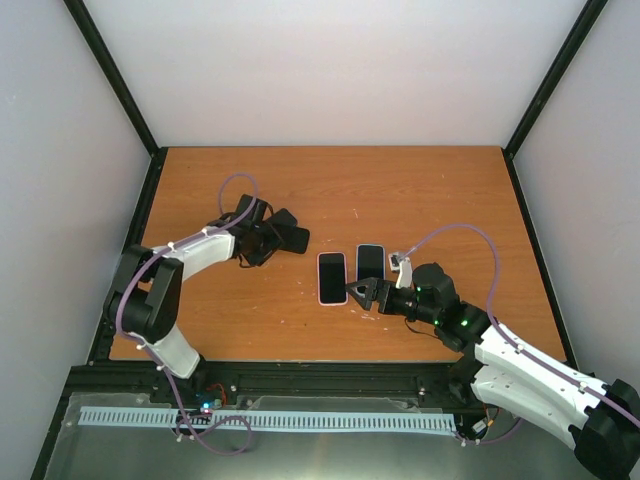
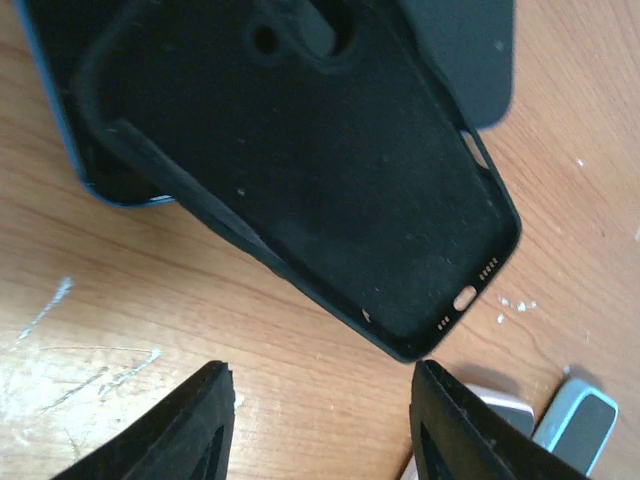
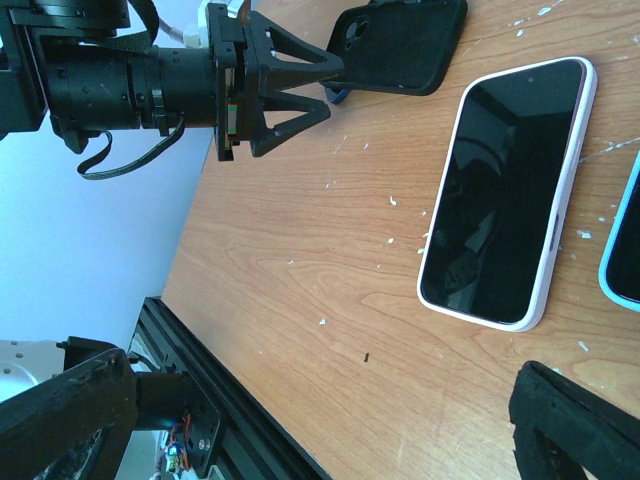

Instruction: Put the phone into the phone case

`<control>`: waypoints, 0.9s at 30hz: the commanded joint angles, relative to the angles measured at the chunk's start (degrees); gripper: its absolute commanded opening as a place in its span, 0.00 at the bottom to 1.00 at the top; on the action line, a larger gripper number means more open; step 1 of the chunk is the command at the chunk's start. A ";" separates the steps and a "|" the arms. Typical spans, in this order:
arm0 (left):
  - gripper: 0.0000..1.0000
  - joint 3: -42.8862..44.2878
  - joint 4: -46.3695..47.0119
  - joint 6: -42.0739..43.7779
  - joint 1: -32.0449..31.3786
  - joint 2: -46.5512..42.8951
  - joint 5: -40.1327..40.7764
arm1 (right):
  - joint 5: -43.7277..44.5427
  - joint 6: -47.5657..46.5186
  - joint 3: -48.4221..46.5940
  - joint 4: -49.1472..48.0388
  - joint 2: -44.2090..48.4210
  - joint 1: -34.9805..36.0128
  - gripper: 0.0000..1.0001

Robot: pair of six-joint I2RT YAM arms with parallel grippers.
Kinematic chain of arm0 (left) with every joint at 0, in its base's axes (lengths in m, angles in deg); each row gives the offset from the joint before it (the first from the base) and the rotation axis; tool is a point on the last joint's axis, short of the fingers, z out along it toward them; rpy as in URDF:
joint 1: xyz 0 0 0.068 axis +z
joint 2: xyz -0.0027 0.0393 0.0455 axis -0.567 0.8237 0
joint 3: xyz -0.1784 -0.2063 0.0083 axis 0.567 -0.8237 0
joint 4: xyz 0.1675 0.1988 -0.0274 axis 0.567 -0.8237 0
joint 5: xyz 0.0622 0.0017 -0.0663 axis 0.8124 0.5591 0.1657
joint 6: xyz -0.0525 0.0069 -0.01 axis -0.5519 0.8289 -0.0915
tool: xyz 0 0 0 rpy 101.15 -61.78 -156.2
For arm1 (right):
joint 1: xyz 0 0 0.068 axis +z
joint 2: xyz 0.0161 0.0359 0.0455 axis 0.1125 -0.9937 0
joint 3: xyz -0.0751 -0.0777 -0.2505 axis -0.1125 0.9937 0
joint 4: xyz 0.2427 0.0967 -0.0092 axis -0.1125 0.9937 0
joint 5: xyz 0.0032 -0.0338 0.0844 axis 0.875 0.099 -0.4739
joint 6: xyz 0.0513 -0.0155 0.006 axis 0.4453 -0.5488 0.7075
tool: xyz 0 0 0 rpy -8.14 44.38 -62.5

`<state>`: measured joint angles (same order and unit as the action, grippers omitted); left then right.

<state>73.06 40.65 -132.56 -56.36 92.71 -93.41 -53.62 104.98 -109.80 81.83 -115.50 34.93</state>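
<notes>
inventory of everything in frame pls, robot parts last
black phone case: 1, black, inside facing up, left-centre of the table, just ahead of the left fingers
dark flat item: count unclear, dark with a blue edge showing, partly under the case
white-rimmed phone: 1, black screen up, table centre
blue-rimmed phone: 1, black screen up, beside the white-rimmed one, to its right in the top view, small gap between them
table: 1, orange-brown wood, scuffed with white flecks
left gripper: 1, black, jaws apart, nothing between them, at the case's end
right gripper: 1, black, jaws wide apart, empty, at the phones' near ends
</notes>
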 commanded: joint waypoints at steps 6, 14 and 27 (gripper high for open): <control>0.38 3.38 -0.41 -7.92 0.28 3.48 3.64 | 1.11 -0.34 -1.18 -0.50 0.44 -0.08 1.00; 0.36 3.90 2.01 -9.29 0.71 6.20 2.53 | 1.57 0.00 -0.88 -0.72 0.46 -0.08 1.00; 0.31 4.32 3.23 -10.17 0.91 9.16 2.19 | 2.12 0.01 -0.61 -0.42 0.81 -0.12 1.00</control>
<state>75.40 43.14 -141.37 -55.79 100.49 -90.92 -52.48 105.03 -109.80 81.83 -115.48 34.93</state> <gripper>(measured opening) 0.323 0.999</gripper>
